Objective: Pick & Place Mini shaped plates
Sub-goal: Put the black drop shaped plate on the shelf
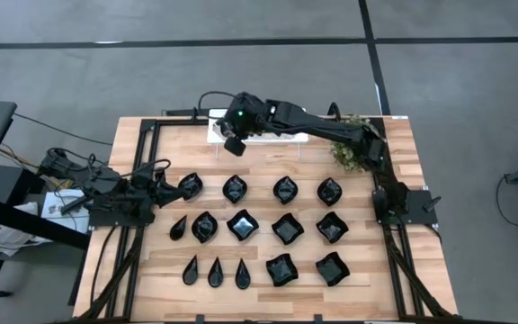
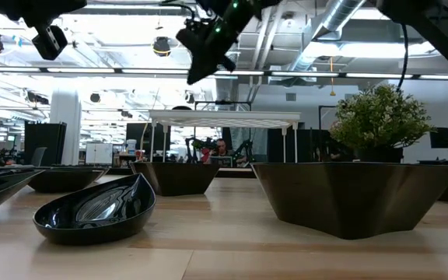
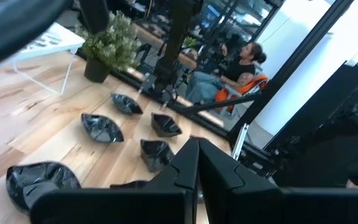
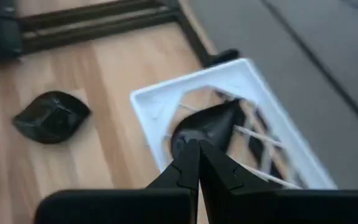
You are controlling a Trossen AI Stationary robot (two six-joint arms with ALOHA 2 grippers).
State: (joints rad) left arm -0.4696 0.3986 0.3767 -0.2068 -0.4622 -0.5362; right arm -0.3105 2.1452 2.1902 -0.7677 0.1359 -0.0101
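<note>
Right end effector closed, fingers pressed together, nothing in grip. Hanging above the left end of the white lattice rack at the far edge of the bench. Right wrist view: fingertips meet just over a small black teardrop plate lying on the rack's lattice; touching or just above it, cannot tell. Another black leaf-shaped plate on the bare wood beside the rack, apart from it. Right arm reaching in from the right side, across the far edge, past a small potted plant at the far right.

Left end effector closed too, empty, held high at the left side of the bench, just beside the leftmost plate of the far row.

Mini shaped plates laid out in three rows in the middle of the bench, all glossy black, spaced apart. Far row: four rounded leaf/flower ones. Middle row: one teardrop at left, then rounded and square/diamond ones. Near row: three teardrops at left, two square ones at right.

Low view: rack standing on thin legs behind the plates, plant to its right, right end effector above the rack. A seated person in the room beyond the bench.
</note>
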